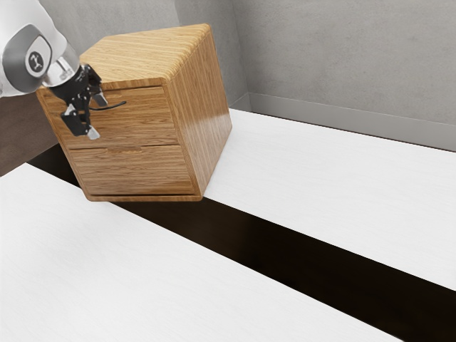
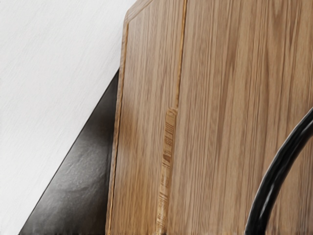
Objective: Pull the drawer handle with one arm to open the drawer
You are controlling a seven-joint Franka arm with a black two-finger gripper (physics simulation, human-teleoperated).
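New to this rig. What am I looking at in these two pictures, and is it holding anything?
It is a simulated robot arm with a black two-finger gripper. One picture comes from a camera beside the arm, the other from a camera on its hand. A wooden cabinet with two drawers stands on the white table. The gripper is at the upper drawer's thin black handle with its fingers apart, so nothing is gripped. The hand camera sees the drawer fronts and the handle close up.

Grey walls (image 1: 342, 50), white tabletops (image 1: 320, 178), dark gap (image 1: 299, 263).
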